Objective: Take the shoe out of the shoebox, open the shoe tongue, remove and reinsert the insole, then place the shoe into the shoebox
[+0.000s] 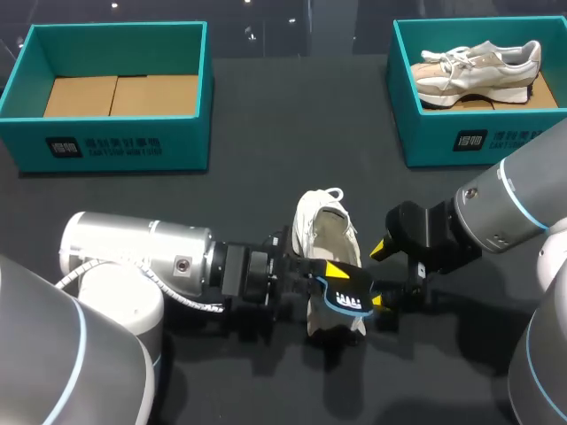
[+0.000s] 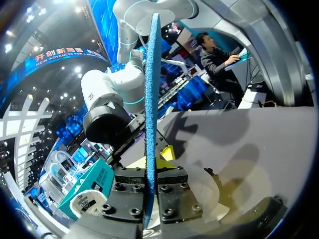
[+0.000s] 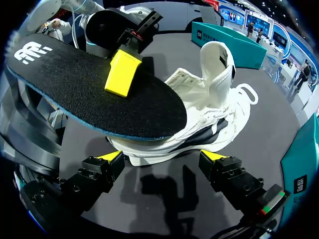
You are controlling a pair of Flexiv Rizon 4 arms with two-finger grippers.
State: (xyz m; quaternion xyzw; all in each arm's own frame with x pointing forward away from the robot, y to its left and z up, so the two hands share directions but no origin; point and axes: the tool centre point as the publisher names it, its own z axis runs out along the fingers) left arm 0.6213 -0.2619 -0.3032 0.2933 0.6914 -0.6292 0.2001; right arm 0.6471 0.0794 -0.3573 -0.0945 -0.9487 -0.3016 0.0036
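Left wrist view: insole out of the shoe and gripped edge-on, so refitting it looks to be the step in hand.
The left gripper [image 2: 150, 159] is clamped on the insole [image 2: 151, 74], one finger on each face, and the insole stands straight out ahead of the jaws. The right gripper [image 3: 163, 162] is spread wide and holds nothing. The white shoe [image 3: 199, 119] sits just ahead of its fingers, side toward them and tongue [image 3: 218, 59] upright; I cannot tell whether they touch it. I judge the right jaws should first close on the shoe to steady it. The left should then lead the insole's toe end in under the tongue, flat and untwisted. Well beyond both grippers stands the empty shoebox [image 1: 115, 146].
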